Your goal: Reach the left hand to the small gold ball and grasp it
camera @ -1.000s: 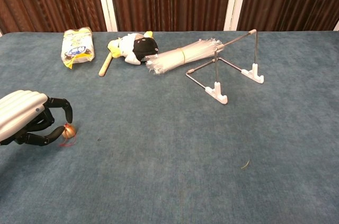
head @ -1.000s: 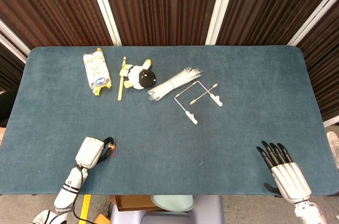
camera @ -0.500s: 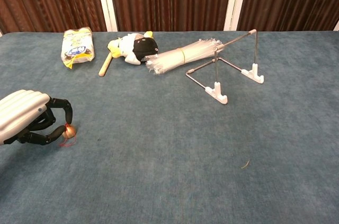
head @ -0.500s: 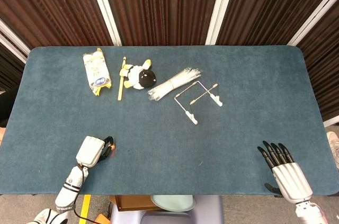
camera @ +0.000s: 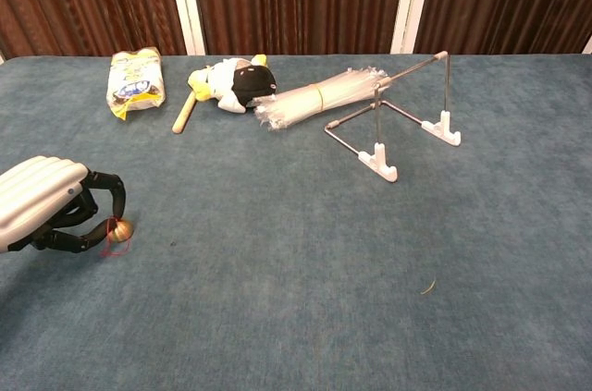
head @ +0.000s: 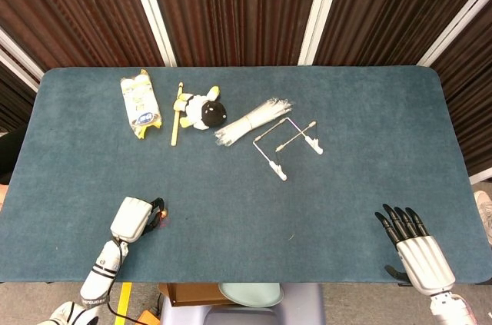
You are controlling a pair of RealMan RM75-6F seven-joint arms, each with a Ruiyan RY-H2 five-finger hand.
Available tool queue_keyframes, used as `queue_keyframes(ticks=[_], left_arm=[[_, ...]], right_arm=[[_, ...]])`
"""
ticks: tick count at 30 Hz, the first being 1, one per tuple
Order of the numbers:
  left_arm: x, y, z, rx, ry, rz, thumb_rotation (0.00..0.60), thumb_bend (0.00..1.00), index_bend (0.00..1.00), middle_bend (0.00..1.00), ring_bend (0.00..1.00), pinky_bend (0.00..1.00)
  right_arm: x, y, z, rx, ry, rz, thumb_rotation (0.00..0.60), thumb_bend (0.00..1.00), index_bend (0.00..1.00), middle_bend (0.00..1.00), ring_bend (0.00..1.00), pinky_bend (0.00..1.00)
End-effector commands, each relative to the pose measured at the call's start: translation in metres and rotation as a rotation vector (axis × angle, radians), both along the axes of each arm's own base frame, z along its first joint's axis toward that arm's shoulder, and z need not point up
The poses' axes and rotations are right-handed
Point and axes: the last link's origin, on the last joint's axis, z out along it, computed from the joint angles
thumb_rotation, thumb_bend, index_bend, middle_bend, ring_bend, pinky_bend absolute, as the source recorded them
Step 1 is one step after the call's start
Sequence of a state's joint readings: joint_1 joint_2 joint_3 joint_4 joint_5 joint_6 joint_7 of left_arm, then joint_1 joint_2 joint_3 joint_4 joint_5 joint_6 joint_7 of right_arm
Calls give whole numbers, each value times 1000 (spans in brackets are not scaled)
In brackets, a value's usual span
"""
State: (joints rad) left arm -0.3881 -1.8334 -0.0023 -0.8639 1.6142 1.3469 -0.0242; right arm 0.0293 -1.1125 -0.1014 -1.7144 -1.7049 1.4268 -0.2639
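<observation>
Since a second ago the left hand has drawn its dark fingers in tighter around the small gold ball, which has stayed in place. The ball sits at the fingertips on the desk, pinched between thumb and curled fingers, its red thread trailing below. The right hand has stayed by the near desk edge; its fingers lie straight and apart, holding nothing. Beyond the left fingers the carpet lies bare up to the yellow packet, wooden stick, plush toy, plastic-wrapped bundle and wire stand, all close together. The near desk edge runs just behind the left hand.
</observation>
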Motion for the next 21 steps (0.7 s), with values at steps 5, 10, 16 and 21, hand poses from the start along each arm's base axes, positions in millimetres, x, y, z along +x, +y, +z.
queue_keyframes(ticks=[5,10,16,21], left_arm=[[0,1,-1,-1,-3,-1,600,450,619,1000,1000,1000],[-1,1,-1,-1,-8,3,600,451,665,1000,1000,1000],[1,1,0,6,-10,-9,600,461,715,1000,1000,1000],[1,1,2,14,-16,-16,600,504,751,1000,1000,1000]], right_arm=[[0,0,0,-1,0,0,600,180,0,0,0,0],[0,0,0,-1,1,0,600,179,0,0,0,0],[0,0,0,-1,1,0,600,180,0,0,0,0],[0,0,0,0,1,1,600,180,0,0,0,0]])
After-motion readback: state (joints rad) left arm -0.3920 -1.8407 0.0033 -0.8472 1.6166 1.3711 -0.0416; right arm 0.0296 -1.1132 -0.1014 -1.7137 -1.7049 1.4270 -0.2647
